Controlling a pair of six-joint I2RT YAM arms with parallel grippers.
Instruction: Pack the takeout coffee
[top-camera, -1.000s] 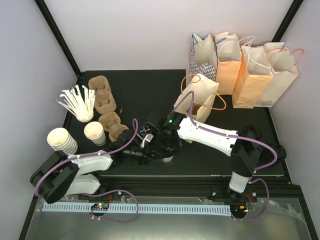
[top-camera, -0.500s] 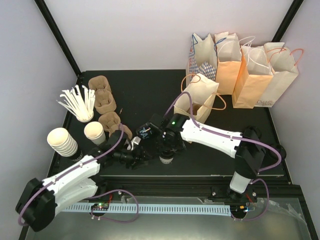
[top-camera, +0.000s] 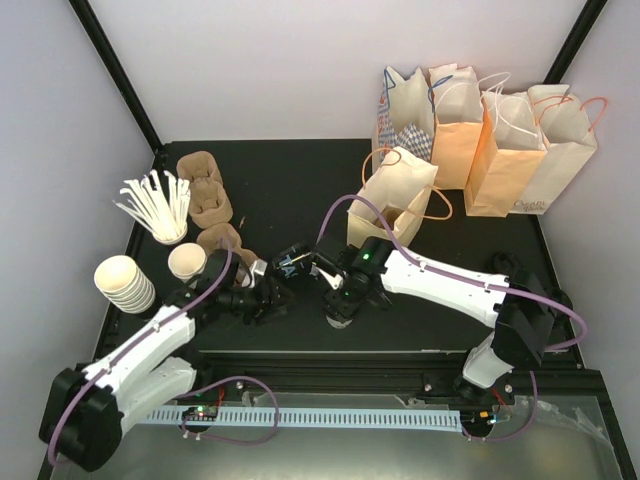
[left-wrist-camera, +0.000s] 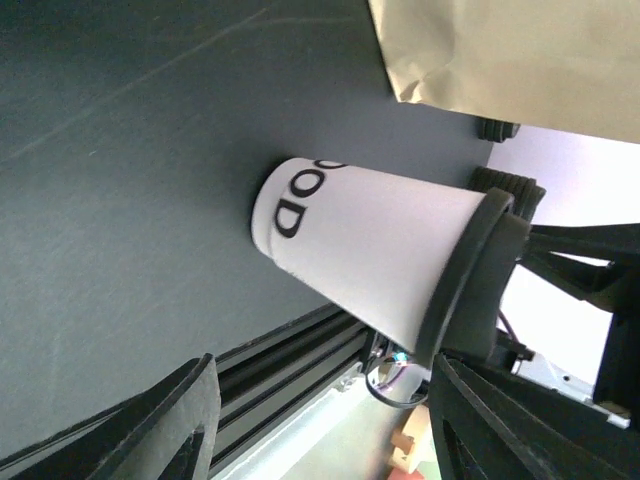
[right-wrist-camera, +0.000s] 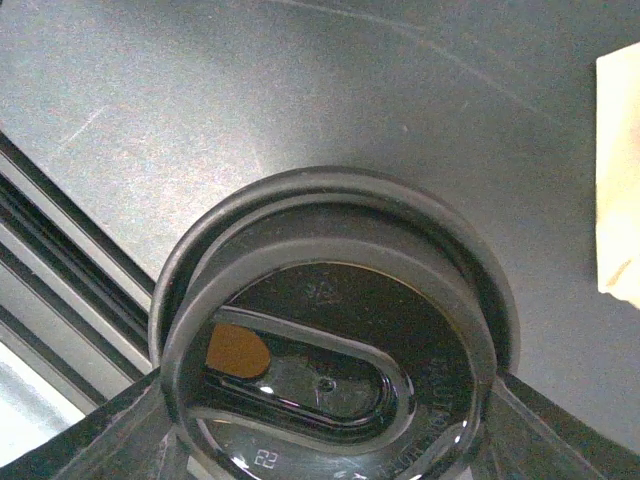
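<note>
One lidded takeout coffee (left-wrist-camera: 365, 250) stands near table edge (left-wrist-camera: 200, 362).

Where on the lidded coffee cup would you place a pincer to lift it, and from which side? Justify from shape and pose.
Grip the coffee cup on its white wall just below the black lid, coming in level from the side. It stands upright and widens upward, so it would likely wedge in the pincer rather than slip down.
</note>
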